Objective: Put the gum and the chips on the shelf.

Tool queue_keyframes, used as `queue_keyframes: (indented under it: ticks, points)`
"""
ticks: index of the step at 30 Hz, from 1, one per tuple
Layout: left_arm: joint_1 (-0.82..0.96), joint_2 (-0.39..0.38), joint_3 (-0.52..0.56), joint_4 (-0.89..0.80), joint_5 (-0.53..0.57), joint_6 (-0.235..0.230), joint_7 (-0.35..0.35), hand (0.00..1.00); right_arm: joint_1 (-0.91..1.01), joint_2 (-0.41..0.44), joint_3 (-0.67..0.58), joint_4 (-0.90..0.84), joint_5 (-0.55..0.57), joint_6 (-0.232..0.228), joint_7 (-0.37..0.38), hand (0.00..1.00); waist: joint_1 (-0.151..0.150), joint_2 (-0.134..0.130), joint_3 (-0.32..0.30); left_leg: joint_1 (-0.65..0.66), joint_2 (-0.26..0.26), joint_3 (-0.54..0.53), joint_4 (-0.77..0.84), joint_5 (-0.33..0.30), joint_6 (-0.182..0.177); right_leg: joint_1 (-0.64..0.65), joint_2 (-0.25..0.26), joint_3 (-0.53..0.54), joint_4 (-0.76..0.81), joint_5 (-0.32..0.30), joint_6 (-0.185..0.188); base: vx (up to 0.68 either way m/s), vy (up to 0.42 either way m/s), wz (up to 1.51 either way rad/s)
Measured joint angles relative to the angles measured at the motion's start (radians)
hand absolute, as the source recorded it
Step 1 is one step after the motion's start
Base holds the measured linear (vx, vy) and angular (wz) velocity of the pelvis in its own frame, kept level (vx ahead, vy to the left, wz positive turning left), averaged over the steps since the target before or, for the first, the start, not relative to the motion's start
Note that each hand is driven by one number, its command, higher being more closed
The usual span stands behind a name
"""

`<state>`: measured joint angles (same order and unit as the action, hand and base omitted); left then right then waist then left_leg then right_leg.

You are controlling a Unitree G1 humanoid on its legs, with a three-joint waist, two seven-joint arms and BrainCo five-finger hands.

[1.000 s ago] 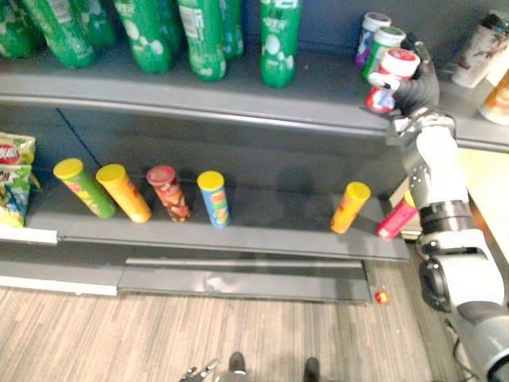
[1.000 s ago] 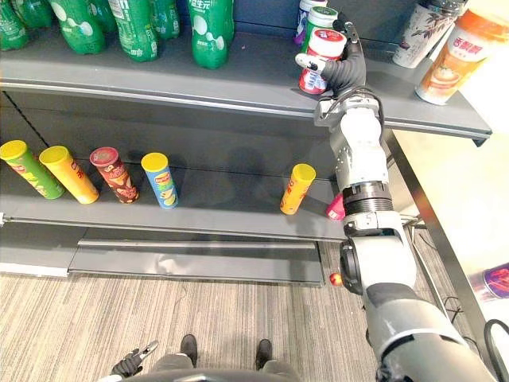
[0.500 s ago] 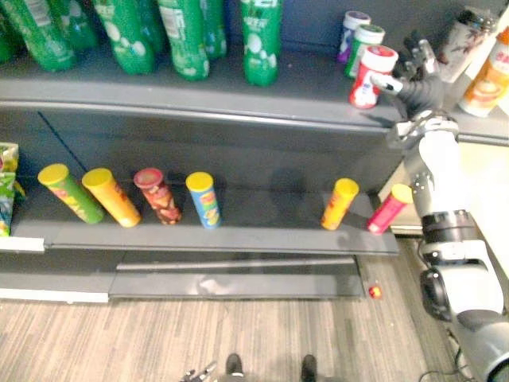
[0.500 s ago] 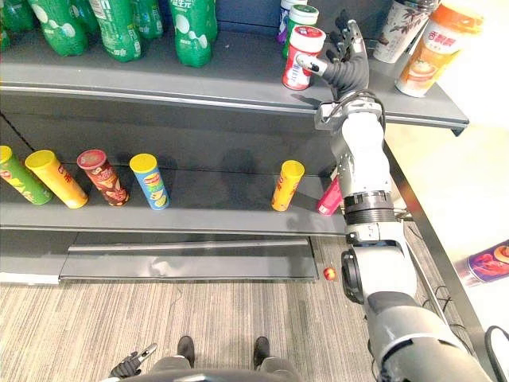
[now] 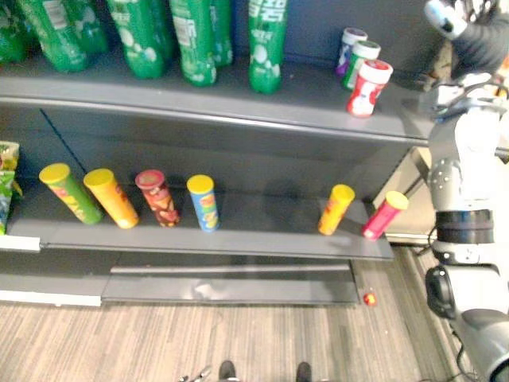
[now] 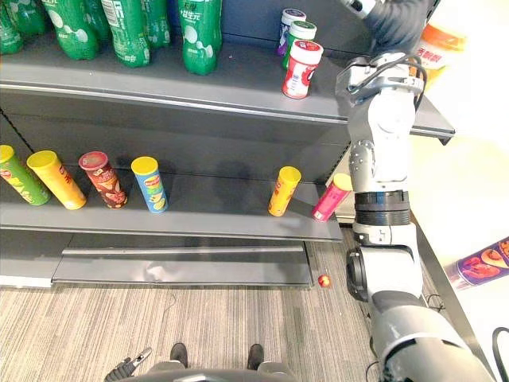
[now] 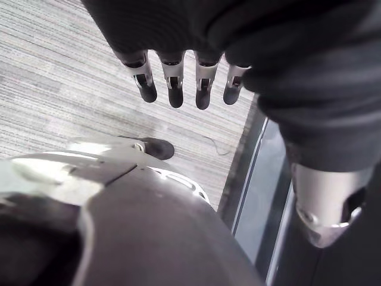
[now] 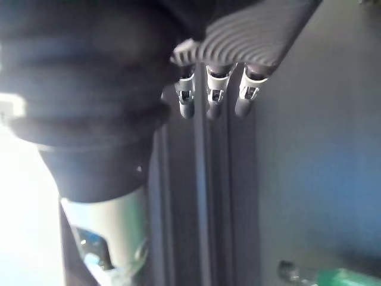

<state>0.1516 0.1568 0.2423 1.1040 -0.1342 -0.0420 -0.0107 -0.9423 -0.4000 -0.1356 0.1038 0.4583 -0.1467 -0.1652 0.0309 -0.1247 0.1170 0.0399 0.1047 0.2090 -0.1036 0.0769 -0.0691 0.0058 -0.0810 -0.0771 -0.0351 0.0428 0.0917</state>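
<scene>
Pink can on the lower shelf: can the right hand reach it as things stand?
Probably yes. The right hand, open and empty, is up above the upper shelf, but the pink can leans at the open right end of the lower shelf, nothing in front.

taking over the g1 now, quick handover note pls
Right hand: open, empty, raised beyond the upper shelf's right end, clear of the gum jar.
Left hand: open, empty, low over the floor.
The gum jar stands on the upper shelf beside two other jars: done.
Chip cans line the lower shelf, a pink can at its right end.
Left: check whether any chips are yet to be shelved.
</scene>
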Motion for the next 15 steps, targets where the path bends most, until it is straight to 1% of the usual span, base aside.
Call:
queue_keyframes:
  ticks: [2,4,5,6,7,9,10,12,13,15]
  points:
    - [0.003,0.000,0.001,0.001,0.000,0.000,0.006,0.00,0.065,0.008,-0.022,-0.115,0.017,-0.027,0.001,0.00,0.001,-0.003,-0.006,-0.002,0.000,-0.001,0.000,-0.001,-0.002,-0.001,0.000,-0.002,0.000,0.000,0.000,-0.01,0.002,0.02]
    - [0.011,-0.003,0.001,0.004,0.000,0.000,0.008,0.00,0.218,0.049,-0.026,-0.268,0.023,-0.072,0.020,0.00,-0.002,-0.005,-0.028,-0.002,-0.001,0.002,0.000,-0.002,-0.002,-0.002,-0.001,0.000,0.000,-0.001,-0.001,0.00,0.000,0.00]
    - [0.011,-0.004,0.001,0.004,0.001,0.001,0.008,0.00,0.262,0.066,-0.026,-0.300,0.023,-0.078,0.024,0.00,-0.003,-0.005,-0.032,-0.001,-0.001,0.002,0.000,-0.002,-0.002,-0.002,-0.001,0.000,0.000,-0.001,-0.001,0.01,0.000,-0.04]
    - [0.011,-0.004,0.001,0.009,0.002,0.000,0.010,0.00,0.345,0.107,-0.022,-0.355,0.022,-0.085,0.038,0.00,-0.003,-0.004,-0.037,-0.001,0.000,0.003,0.000,-0.002,-0.002,-0.002,0.000,0.001,0.000,-0.001,-0.001,0.00,0.000,0.00]
    - [0.012,-0.005,0.002,0.011,0.010,0.000,0.015,0.00,0.449,0.154,-0.005,-0.400,0.021,-0.085,0.057,0.00,-0.007,-0.002,-0.040,-0.001,0.000,0.004,0.000,-0.002,-0.002,-0.002,0.000,0.002,0.001,-0.001,-0.001,0.00,0.000,0.00]
    - [0.012,-0.006,0.003,0.011,0.030,0.000,0.016,0.00,0.558,0.185,0.027,-0.433,0.021,-0.083,0.076,0.00,-0.010,0.001,-0.043,-0.001,0.000,0.004,0.000,-0.003,-0.004,-0.003,-0.001,0.002,0.002,-0.003,-0.003,0.00,0.000,0.00]
    - [0.012,-0.007,0.004,0.011,0.034,-0.001,0.016,0.00,0.638,0.196,0.061,-0.460,0.017,-0.081,0.104,0.00,-0.010,0.002,-0.044,-0.001,0.000,0.004,0.000,-0.005,-0.007,-0.004,-0.001,0.002,0.003,-0.008,-0.008,0.00,0.000,0.00]
    - [0.014,-0.009,0.011,0.011,0.041,-0.002,0.016,0.00,0.725,0.205,0.111,-0.495,0.010,-0.079,0.141,0.00,-0.014,0.003,-0.045,0.000,0.000,0.003,0.000,-0.005,-0.007,-0.007,0.000,0.003,0.004,-0.010,-0.005,0.00,0.000,0.00]
    - [0.019,-0.012,0.021,0.011,0.044,-0.006,0.016,0.00,0.825,0.213,0.184,-0.530,0.010,-0.079,0.201,0.00,-0.018,0.003,-0.047,-0.001,0.000,0.004,0.000,-0.005,-0.007,-0.011,0.000,0.004,0.005,-0.012,-0.006,0.00,0.000,0.00]
    - [0.025,-0.013,0.028,0.012,0.053,-0.015,0.014,0.00,0.919,0.214,0.263,-0.541,0.010,-0.075,0.259,0.00,-0.026,0.001,-0.048,-0.002,-0.001,0.004,0.000,-0.005,-0.007,-0.015,-0.001,0.007,0.008,-0.012,-0.006,0.00,0.000,-0.04]
